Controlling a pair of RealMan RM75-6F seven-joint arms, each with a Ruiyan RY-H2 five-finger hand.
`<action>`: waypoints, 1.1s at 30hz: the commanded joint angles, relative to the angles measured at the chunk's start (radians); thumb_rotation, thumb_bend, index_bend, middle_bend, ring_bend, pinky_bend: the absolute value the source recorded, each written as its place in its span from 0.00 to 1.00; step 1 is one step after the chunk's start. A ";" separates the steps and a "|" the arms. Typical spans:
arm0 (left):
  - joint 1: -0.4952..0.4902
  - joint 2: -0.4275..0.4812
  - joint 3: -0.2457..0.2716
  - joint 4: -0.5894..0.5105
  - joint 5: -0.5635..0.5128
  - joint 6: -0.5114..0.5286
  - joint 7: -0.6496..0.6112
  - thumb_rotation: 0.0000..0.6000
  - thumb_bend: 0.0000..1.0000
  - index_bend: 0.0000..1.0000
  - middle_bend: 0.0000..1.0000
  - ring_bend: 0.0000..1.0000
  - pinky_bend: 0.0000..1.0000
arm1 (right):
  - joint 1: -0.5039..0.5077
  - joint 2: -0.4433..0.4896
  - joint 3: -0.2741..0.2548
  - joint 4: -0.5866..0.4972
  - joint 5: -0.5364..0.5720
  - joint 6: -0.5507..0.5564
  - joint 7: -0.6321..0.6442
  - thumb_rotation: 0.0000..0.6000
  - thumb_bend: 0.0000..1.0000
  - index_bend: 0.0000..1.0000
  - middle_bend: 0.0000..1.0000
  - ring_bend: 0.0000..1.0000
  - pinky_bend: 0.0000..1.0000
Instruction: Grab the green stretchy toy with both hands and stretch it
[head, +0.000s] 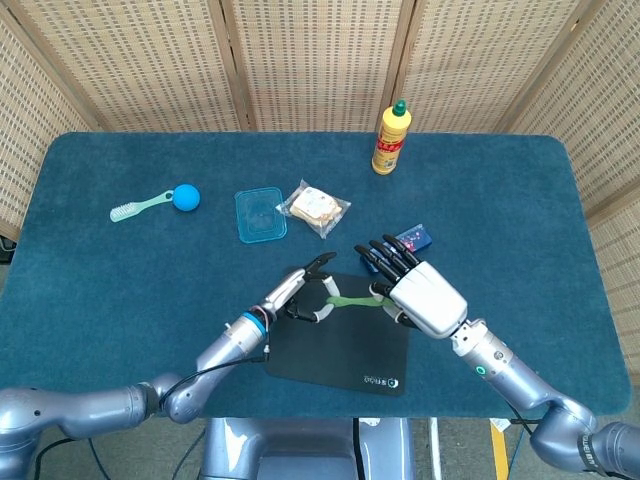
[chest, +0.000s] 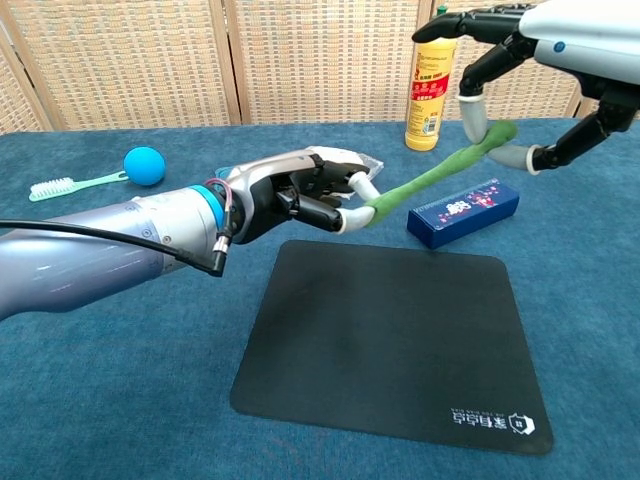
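The green stretchy toy (chest: 430, 176) hangs taut in the air above the black mat (chest: 390, 340), running from lower left to upper right. In the head view the green stretchy toy (head: 352, 301) shows as a thin strip between the two hands. My left hand (chest: 300, 192) pinches its lower end with thumb and fingertips. My right hand (chest: 530, 60) pinches the upper end near the top right, other fingers spread. From above, the left hand (head: 300, 292) and right hand (head: 420, 290) sit over the mat (head: 340, 345).
A blue box (chest: 463, 211) lies just behind the mat, under the toy. At the back stand a yellow bottle (head: 391, 138), a wrapped snack (head: 315, 207) and a blue lid (head: 260, 213). A brush (head: 160, 200) with a blue ball lies far left.
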 joint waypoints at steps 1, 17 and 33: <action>0.004 0.005 0.000 0.004 -0.002 0.000 -0.004 1.00 0.49 0.75 0.00 0.00 0.00 | -0.003 -0.001 -0.002 0.002 -0.005 0.008 -0.005 1.00 0.66 0.77 0.11 0.00 0.00; 0.060 0.131 0.023 0.049 0.013 0.026 0.031 1.00 0.49 0.75 0.00 0.00 0.00 | -0.026 0.015 0.005 -0.001 -0.002 0.045 -0.077 1.00 0.65 0.77 0.11 0.00 0.00; 0.137 0.292 0.033 0.102 -0.010 0.006 -0.025 1.00 0.49 0.75 0.00 0.00 0.00 | -0.060 0.045 -0.007 0.020 -0.005 0.080 -0.082 1.00 0.65 0.78 0.11 0.00 0.00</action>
